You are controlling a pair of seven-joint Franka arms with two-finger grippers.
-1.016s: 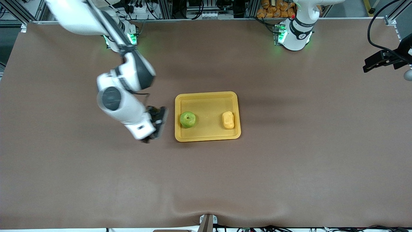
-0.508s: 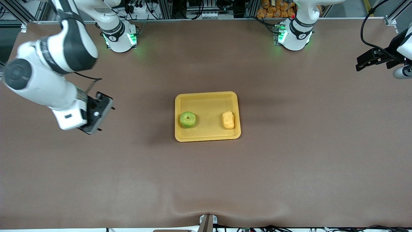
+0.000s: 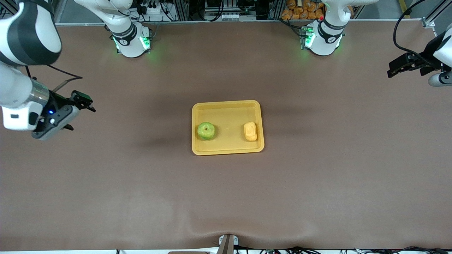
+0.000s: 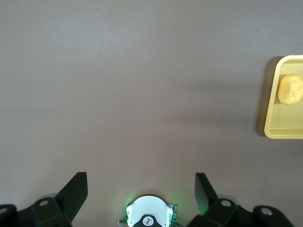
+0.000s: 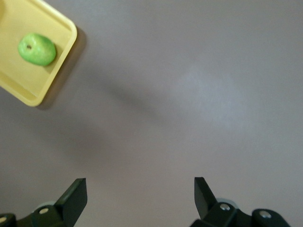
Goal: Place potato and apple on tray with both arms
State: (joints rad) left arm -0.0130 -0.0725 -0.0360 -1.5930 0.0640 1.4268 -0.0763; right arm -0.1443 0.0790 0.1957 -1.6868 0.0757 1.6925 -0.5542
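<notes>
Apple (image 3: 206, 131) and potato (image 3: 250, 131) sit in tray (image 3: 226, 106); task looks done; left gripper (image 4: 141, 195) and right gripper (image 5: 140, 196) both spread wide, empty, up over bare table at their own ends; next just park

Right arm swings clear of the tray

The right gripper (image 3: 76, 107), which a second ago hung just beside the tray (image 3: 227, 106) at the apple's (image 3: 206, 131) end, now hangs over bare table well out toward the right arm's end, its whole arm pulled back so far that the elbow is cut off by the front view's edge. Its fingers (image 5: 75, 196) stand wide apart with nothing between them. At the other end of the table the left gripper (image 3: 397, 65) has edged slightly inward in the front view.
</notes>
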